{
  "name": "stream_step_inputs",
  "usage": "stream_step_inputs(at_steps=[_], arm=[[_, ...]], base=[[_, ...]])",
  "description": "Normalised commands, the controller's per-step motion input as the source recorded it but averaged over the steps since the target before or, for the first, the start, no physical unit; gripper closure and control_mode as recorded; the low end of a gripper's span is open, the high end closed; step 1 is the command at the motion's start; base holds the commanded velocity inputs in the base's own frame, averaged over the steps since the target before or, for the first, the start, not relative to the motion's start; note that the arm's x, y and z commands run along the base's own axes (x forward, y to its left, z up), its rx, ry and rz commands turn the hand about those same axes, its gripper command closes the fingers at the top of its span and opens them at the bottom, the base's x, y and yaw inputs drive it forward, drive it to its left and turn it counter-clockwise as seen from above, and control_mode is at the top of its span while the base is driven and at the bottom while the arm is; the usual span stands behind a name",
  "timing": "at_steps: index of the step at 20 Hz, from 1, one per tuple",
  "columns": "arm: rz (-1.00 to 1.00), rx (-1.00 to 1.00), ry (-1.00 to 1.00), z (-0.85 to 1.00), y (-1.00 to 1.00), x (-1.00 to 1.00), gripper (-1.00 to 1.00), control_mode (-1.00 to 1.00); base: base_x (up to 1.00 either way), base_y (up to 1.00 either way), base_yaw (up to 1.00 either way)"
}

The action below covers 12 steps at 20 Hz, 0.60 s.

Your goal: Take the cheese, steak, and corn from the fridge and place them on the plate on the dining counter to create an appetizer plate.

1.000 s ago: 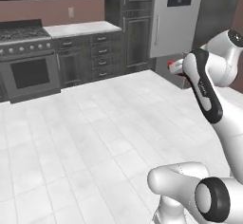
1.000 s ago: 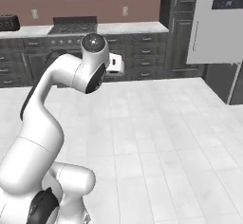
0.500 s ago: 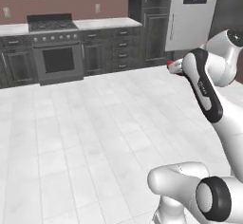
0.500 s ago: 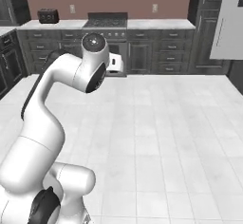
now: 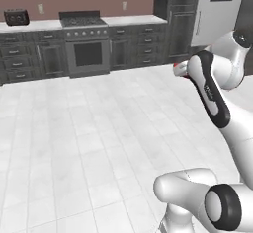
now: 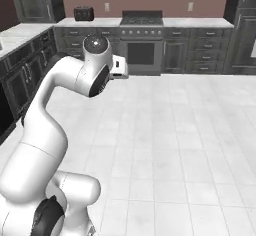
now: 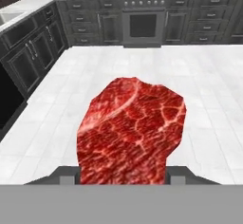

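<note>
The steak (image 7: 130, 130) hung in the tool (image 7: 122, 178), above the floor (image 5: 89, 143), between the tool's two sides. Ahead, the stove (image 6: 141, 45) stood against the back wall, cabinets (image 6: 200, 55) on either side. A toaster (image 6: 83, 14) sat on the worktop (image 6: 87, 22) left of the stove. The fridge (image 5: 215, 15) stood further right.

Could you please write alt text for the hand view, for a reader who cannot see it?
A marbled dark-red steak is held in the gripper, close to the camera and above a white tiled floor. Beyond it, dark cabinets and a steel oven line the far wall.
</note>
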Motion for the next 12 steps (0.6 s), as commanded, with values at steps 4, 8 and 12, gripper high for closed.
stream_step_inputs(at_steps=[4, 8, 12], arm=[[0.00, 0.00, 0.00, 0.00, 0.00, 0.00, 1.00, 1.00], [0.00, 0.00, 0.00, 0.00, 0.00, 0.00, 1.00, 1.00], [0.00, 0.00, 0.00, 0.00, 0.00, 0.00, 1.00, 1.00]], base=[[-1.00, 1.00, 0.06], [-0.63, 1.00, 0.03], [0.21, 1.00, 0.00]])
